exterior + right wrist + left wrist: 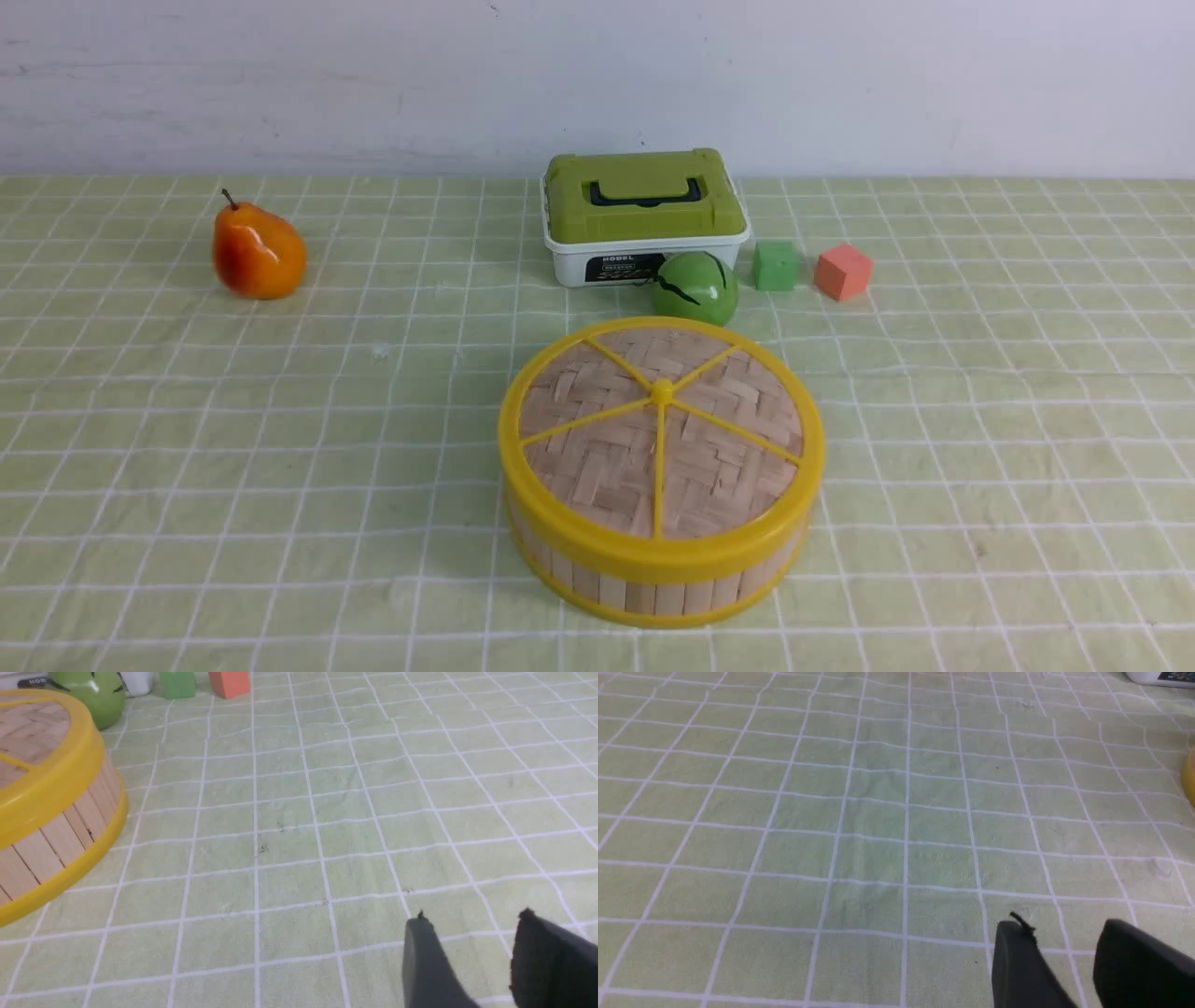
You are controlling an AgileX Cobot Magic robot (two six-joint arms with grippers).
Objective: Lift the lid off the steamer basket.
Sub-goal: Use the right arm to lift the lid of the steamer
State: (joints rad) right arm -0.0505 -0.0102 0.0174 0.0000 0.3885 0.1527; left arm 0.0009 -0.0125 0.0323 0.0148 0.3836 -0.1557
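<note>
Yellow-rimmed lid (661, 448) sits on the steamer basket (655, 597) mid-surface; both arms' jaws stand apart, holding nothing; lifting seems not begun, and next needs jaws at the rim

The woven lid (597, 467) sits flat on the steamer basket (640, 597).

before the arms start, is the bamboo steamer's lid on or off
On: the lid covers the steamer basket, its yellow rim sitting evenly around the top of the slatted wall.

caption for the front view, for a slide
Lid closed on the bamboo steamer basket, green ball behind
</note>
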